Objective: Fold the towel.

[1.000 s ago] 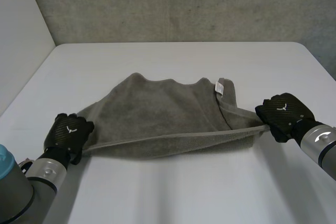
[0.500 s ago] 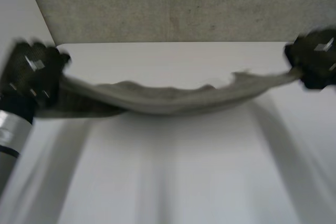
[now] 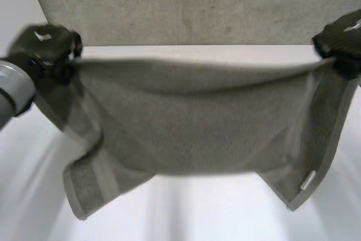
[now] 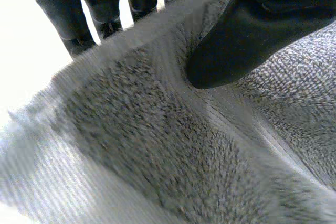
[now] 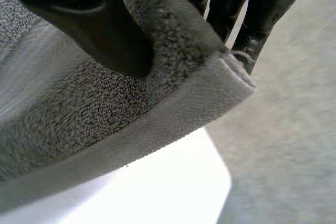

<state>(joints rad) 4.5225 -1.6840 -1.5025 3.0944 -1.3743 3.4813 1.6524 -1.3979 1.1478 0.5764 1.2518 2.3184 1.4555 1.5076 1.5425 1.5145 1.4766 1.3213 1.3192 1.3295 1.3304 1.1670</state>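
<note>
Nearest, the table [image 3: 186, 218] is bare white w/ nothing on it to snag. Over it hang the towel's two free corners, one w/ a small white label [image 3: 307, 180] on the robot's right side; can't tell if they brush the top or hang just clear. Above that the towel [image 3: 192, 122] hangs as a wide grey sheet, sagging a bit in the middle, long edge stretched between the hands. Left hand [image 3: 42, 49] is clamped on one top corner: in its wrist view the thumb [image 4: 236, 45] presses the pile on one face, fingers [image 4: 68, 19] behind the hem. Right hand [image 3: 341, 40] is pinched on the other top corner, same way, thumb on the nap & fingers on the far side of the edge. Looks like the spread-out step, prob. before the first fold. Next move, I'd say: lower it so the free edge lands flat, then carry the held edge over it, both hands level so the corners match. Risk: dangling corners curl under. Beyond, only the grey wall [image 3: 186, 4].
</note>
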